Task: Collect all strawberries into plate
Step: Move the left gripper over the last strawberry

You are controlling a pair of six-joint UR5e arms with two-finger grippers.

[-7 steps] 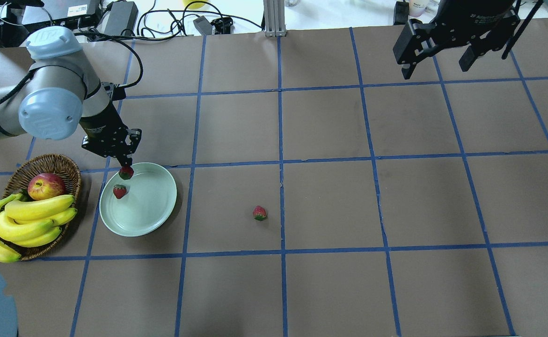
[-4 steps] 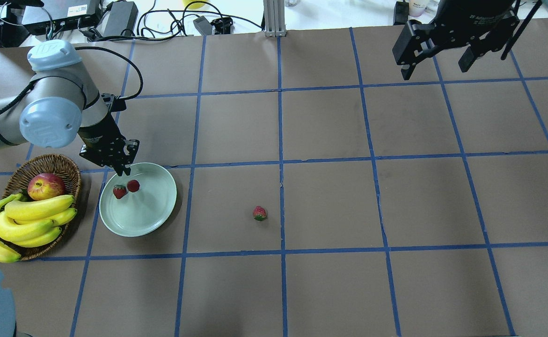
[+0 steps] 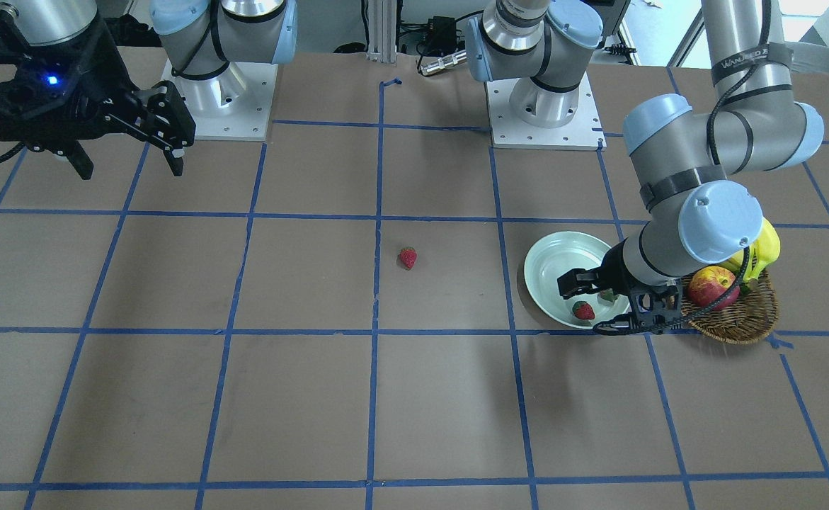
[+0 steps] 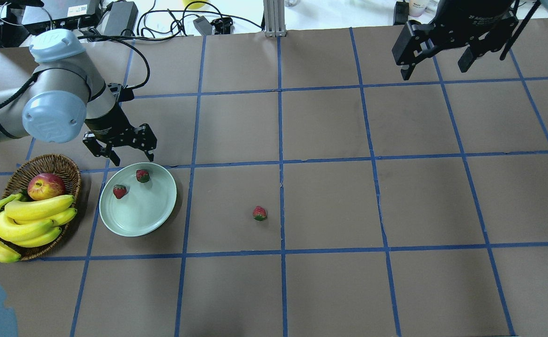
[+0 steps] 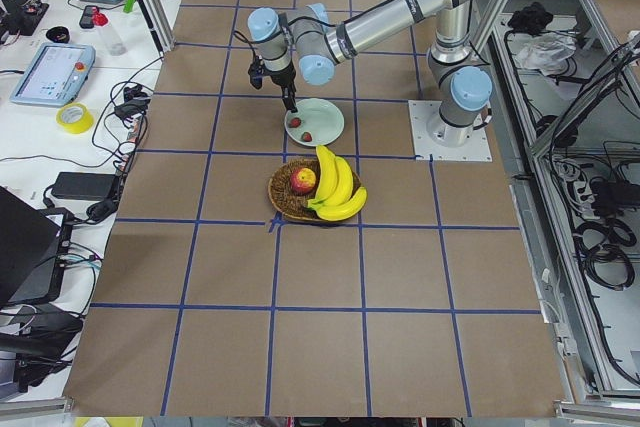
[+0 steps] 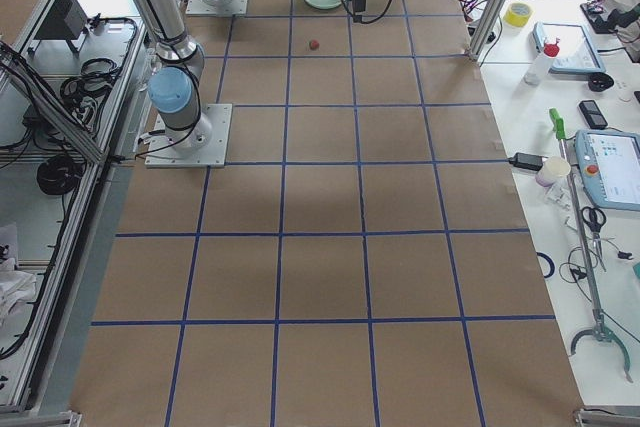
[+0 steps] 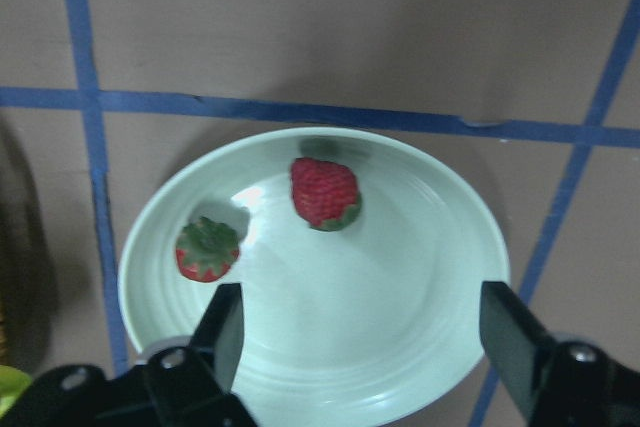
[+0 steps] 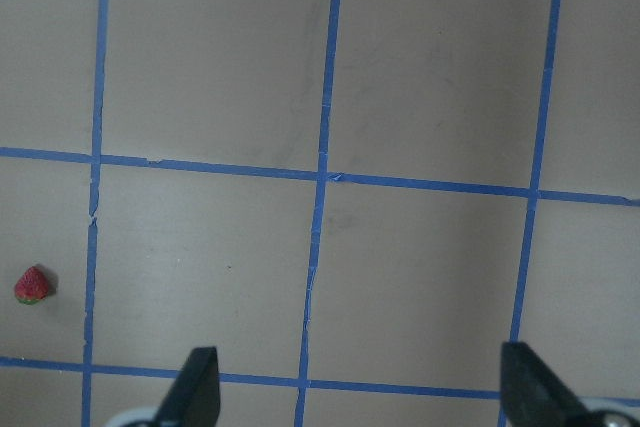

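One round, shallow, glossy mint-green plate (image 4: 145, 213) sits near the left end of the bench (image 4: 330, 187). Three small red strawberries with green caps show: two (image 4: 120, 191) (image 4: 142, 175) lie apart on the plate's far side, and the third (image 4: 259, 213) lies on the bare bench well to its right, unobstructed. Just left of the plate, one wicker basket (image 4: 65, 164) holds a bunch of bananas (image 4: 35, 215) and one apple (image 4: 46, 186). The left claw (image 4: 125, 153) hovers over the plate's far rim, spread wide and empty. The right claw (image 4: 435, 65) hangs high at the far right, also wide and empty.
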